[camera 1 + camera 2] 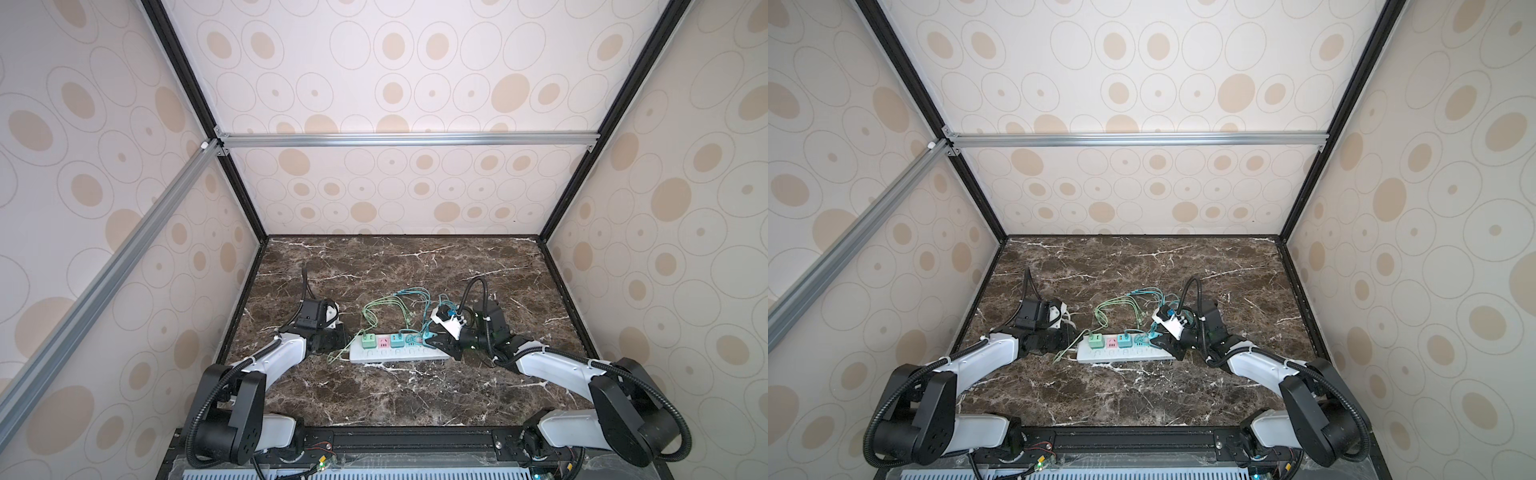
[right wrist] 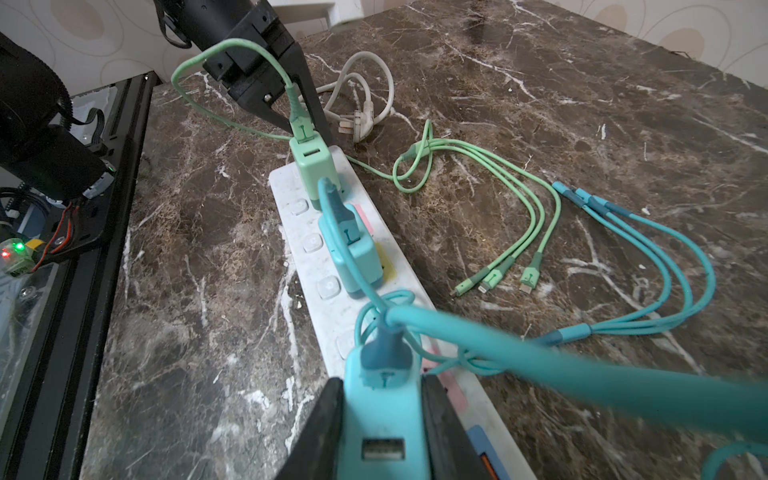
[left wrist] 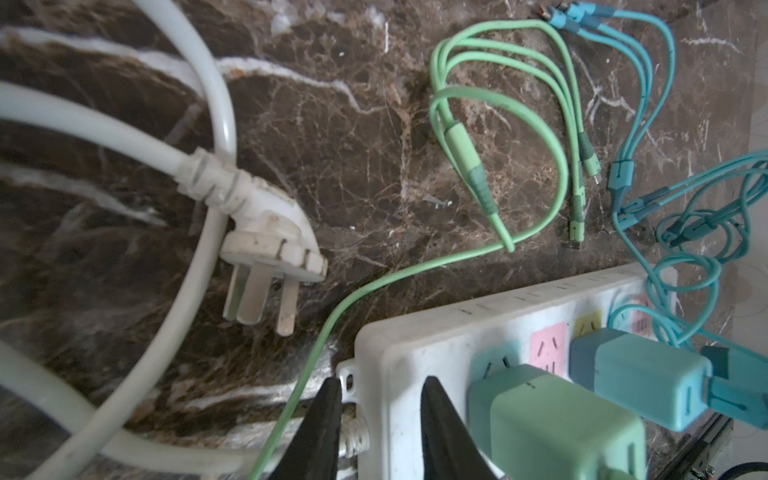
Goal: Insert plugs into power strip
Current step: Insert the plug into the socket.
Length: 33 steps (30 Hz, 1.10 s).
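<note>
The white power strip point(image 1: 399, 354) point(image 3: 436, 345) lies across the marble near the front. A mint green plug point(image 1: 368, 340) point(image 2: 316, 166) stands in its left end socket. A teal plug point(image 1: 397, 340) point(image 2: 357, 253) stands in the yellow socket. My right gripper point(image 2: 382, 395) point(image 1: 428, 343) is shut on a second teal plug point(image 2: 382, 419), upright over the strip's right part; its prongs are hidden. My left gripper point(image 3: 381, 380) point(image 1: 347, 343) is open and empty just off the strip's left end.
The strip's thick white cord and white plug point(image 3: 266, 245) lie coiled behind its left end. Thin green cables point(image 2: 498, 216) and teal cables point(image 2: 665, 266) spread over the marble behind the strip. Enclosure walls stand on three sides.
</note>
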{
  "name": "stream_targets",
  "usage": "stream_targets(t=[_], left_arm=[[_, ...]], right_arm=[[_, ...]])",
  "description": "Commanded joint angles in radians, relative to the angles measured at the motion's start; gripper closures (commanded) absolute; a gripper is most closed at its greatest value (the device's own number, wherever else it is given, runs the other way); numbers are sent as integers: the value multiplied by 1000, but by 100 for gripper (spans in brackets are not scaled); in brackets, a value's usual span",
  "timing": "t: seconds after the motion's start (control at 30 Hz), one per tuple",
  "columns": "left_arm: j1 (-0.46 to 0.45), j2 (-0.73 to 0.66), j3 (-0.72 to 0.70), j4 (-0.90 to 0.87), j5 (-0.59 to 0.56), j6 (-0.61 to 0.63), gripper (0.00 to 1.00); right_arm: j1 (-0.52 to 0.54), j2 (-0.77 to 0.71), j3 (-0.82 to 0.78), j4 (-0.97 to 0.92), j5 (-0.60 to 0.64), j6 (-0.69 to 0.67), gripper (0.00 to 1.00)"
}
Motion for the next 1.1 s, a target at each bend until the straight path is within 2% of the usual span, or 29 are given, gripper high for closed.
stream_targets(t=[0.0, 0.23, 0.63, 0.87, 0.97, 1.07], left_arm=[[8, 37, 16, 43, 17, -13, 71], [7, 86, 28, 91, 55, -21, 76], [7, 119, 67, 97, 65, -16, 77], [7, 50, 51, 32, 32, 5, 73], [7, 18, 69, -6, -19, 24, 69], [7, 8, 107, -38, -24, 46, 66]], right_arm=[[4, 19, -6, 68, -3, 10, 100], [8, 57, -12, 116, 10, 25, 100], [15, 92, -25, 189, 64, 67, 100], [15, -63, -90, 155, 145, 90, 100], [13, -151, -122, 103, 185, 95, 100], [13, -205, -148, 69, 176, 91, 100]])
